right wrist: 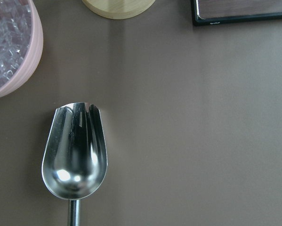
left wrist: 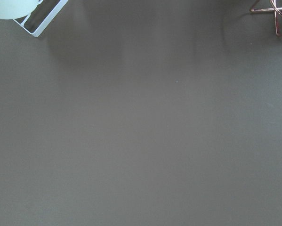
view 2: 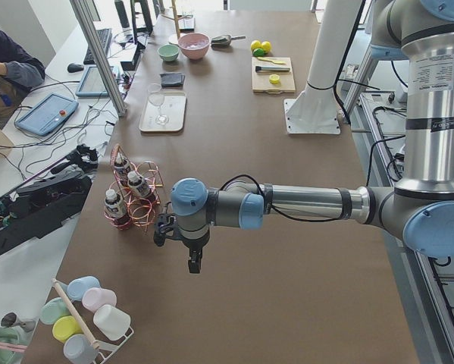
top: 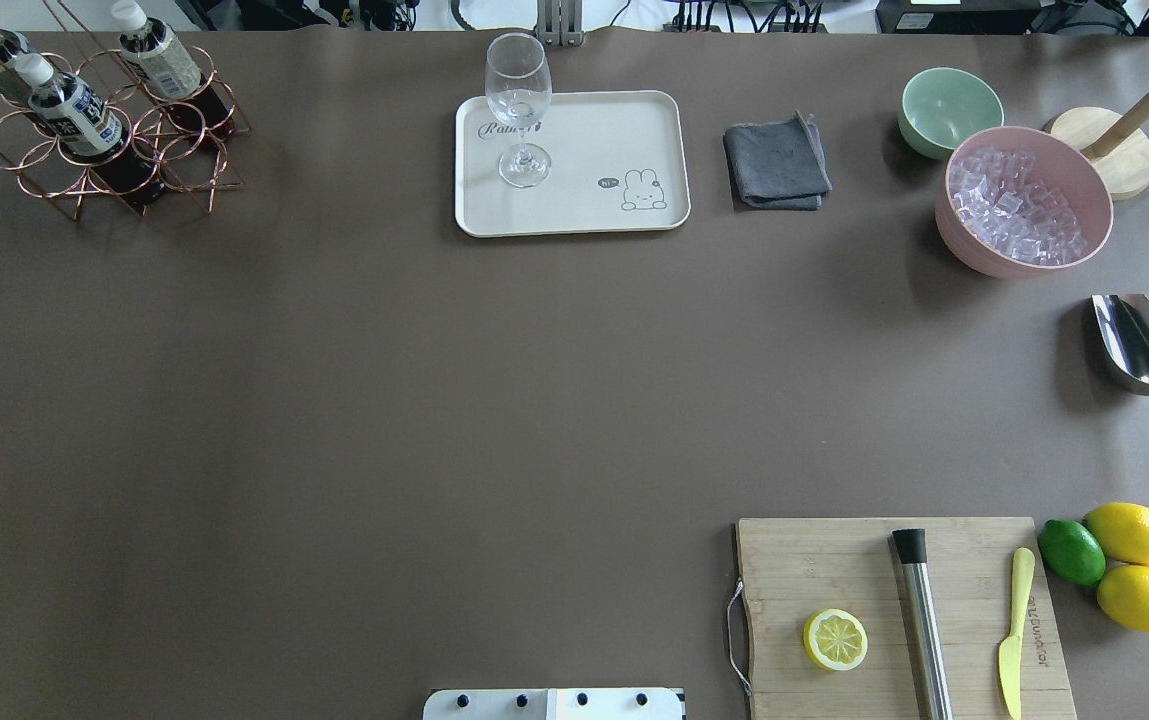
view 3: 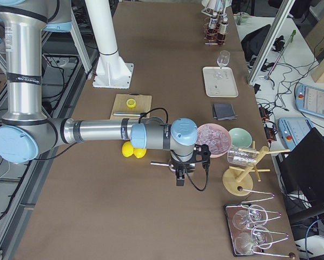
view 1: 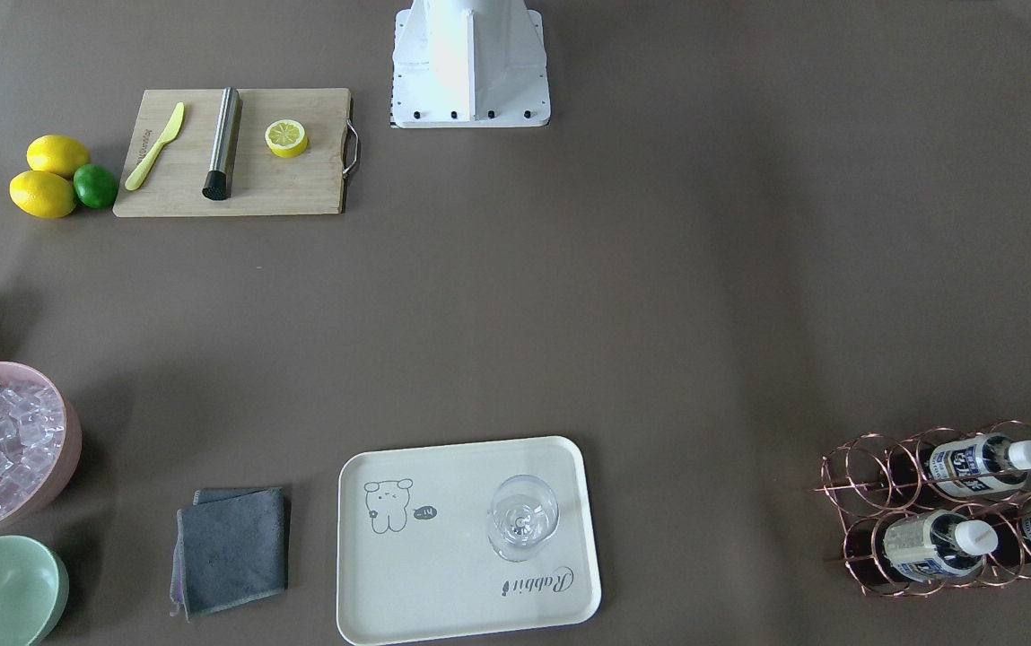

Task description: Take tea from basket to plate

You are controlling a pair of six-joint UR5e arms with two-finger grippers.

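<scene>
Nearest the robot's base (top: 554, 703), on its right side, I see a wooden cutting board (top: 814, 560). On it lie a lemon half (top: 835, 639), a steel cylinder (top: 924, 630) and a yellow knife (top: 1012, 630). Just beside the board sit two lemons (top: 1131, 532) and a lime (top: 1071, 551), touching one another.

Farther out on the right, a steel scoop (top: 1139, 345) lies on the brown table (top: 384, 400). The right gripper (view 3: 179, 179) hangs above it, pointing down. I only see this gripper from the side, so I cannot tell whether its fingers are apart or together.

At the robot's left end of the table, the left gripper (view 2: 194, 265) hangs over bare table. It is near the basket (top: 84, 175) but apart from it. I cannot tell how its fingers stand either.

Along the far edge, from right to left, are a pink bowl (top: 974, 245) of ice, a green bowl (top: 949, 108) and a folded grey cloth (top: 776, 163). Next comes the plate (top: 584, 200), with a wine glass (top: 519, 110) standing at the end that carries the "Rabbit" script. The basket is at the far left corner, well apart from the plate. All three bottles of tea (top: 69, 105) stand in its ring cells, white caps up.
</scene>
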